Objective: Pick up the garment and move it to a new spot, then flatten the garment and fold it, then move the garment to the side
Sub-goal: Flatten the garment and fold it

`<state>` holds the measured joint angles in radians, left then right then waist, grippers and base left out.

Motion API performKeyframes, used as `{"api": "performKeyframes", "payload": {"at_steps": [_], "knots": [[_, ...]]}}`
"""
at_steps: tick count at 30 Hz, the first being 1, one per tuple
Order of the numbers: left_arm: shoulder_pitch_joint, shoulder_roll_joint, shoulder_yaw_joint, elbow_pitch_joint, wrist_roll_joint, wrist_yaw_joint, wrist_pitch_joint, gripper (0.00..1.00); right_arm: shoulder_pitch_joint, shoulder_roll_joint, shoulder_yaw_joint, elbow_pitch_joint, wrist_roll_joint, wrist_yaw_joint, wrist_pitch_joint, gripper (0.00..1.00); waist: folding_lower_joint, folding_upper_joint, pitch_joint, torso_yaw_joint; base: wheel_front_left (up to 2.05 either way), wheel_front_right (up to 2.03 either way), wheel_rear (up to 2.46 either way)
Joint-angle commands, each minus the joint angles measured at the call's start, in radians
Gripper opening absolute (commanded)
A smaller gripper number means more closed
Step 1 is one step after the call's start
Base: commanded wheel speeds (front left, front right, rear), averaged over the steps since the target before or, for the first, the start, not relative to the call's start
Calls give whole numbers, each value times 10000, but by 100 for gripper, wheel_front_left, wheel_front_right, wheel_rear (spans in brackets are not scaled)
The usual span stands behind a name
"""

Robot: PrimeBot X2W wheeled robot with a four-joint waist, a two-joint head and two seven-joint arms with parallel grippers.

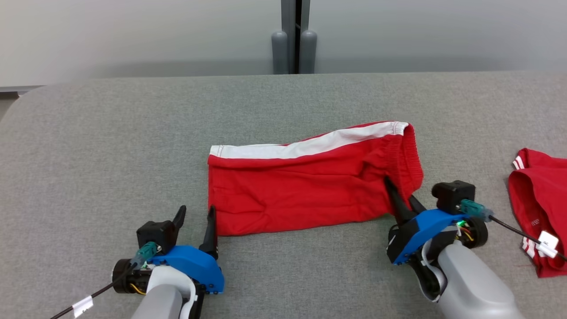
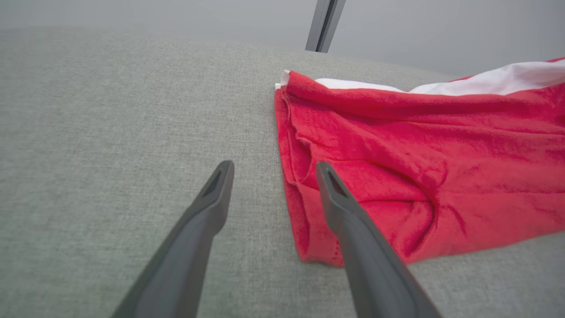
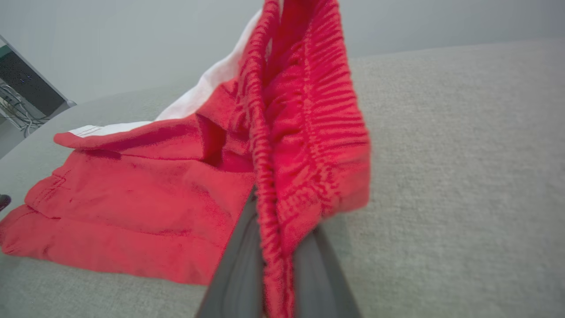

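Lying across the middle of a grey fabric-covered table (image 1: 110,146), a pair of red shorts (image 1: 305,190) with a white side stripe (image 1: 310,146) rests mostly flat, with its elastic waistband (image 3: 304,145) toward the robot's right. The right gripper (image 1: 398,191) is clamped on the waistband's near corner, gathered red cloth pinched between its two dark fingers. That corner seems raised off the table, though blur makes this uncertain. The left gripper (image 1: 196,210) holds nothing, its fingers spread apart just beside the shorts' near left corner. A second red garment (image 1: 536,199) lies well apart at the far right.
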<state>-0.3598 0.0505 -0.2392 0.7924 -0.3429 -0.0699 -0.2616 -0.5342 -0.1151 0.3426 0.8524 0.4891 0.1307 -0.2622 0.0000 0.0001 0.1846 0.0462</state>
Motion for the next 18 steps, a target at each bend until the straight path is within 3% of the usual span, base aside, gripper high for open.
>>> {"api": "performKeyframes", "payload": {"at_steps": [1,9,16,17,18], "knots": [[104,4,-66,-35,-41,28,-43,100,-47,64,105,-108,-29,0,-30,0,0,-1,-35,22,0,0,0],[210,-1,-911,-1,-552,137,-43,100,-784,395,1868,-552,93,0,269,0,0,-1,-177,1037,0,0,0],[325,-3,-1540,-20,-1034,250,-43,100,-1457,489,2676,398,-247,0,618,0,0,-1,-103,2493,0,0,0],[335,0,-1626,-31,-1122,245,-45,100,-1514,508,2708,582,-263,0,596,3,0,-1,-82,2667,0,0,0],[326,-5,-1753,-41,-1130,262,-45,100,-1582,519,2756,769,-315,0,558,21,0,-1,-64,2840,0,0,0]]}}
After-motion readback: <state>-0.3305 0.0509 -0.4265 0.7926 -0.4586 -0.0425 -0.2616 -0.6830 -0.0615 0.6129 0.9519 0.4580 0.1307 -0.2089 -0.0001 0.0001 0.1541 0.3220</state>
